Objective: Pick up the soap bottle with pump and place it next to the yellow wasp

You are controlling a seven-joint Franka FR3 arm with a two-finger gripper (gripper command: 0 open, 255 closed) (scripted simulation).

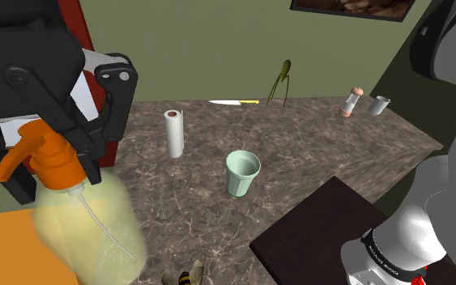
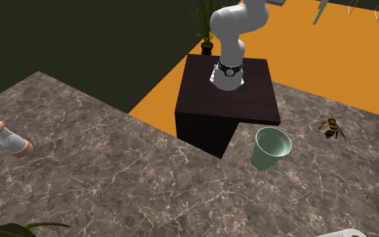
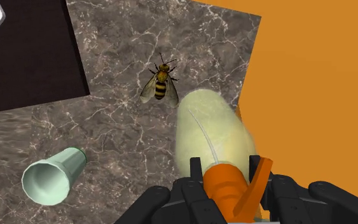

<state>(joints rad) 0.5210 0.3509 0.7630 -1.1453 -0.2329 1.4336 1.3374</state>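
Observation:
My black gripper [image 1: 52,158] is shut on the orange pump head of the soap bottle [image 1: 84,223], whose pale yellow see-through body hangs below the fingers, off the counter. In the wrist view the gripper [image 3: 229,184] clasps the orange neck, and the soap bottle [image 3: 212,130] points down at the marble counter's edge. The yellow and black wasp [image 3: 161,84] lies on the counter just beyond the bottle's base, a short way apart from it. The wasp [image 1: 187,278] also sits at the counter's near edge, and in the second exterior view the wasp [image 2: 330,127] lies right of the stand.
A pale green cup [image 1: 242,172] stands mid-counter, near the dark stand [image 2: 225,94]. A paper towel roll [image 1: 174,133], a knife [image 1: 234,102], a green spindly object [image 1: 281,81], a shaker [image 1: 351,102] and a small metal cup [image 1: 380,104] sit farther back. Orange floor [image 3: 317,95] lies past the counter edge.

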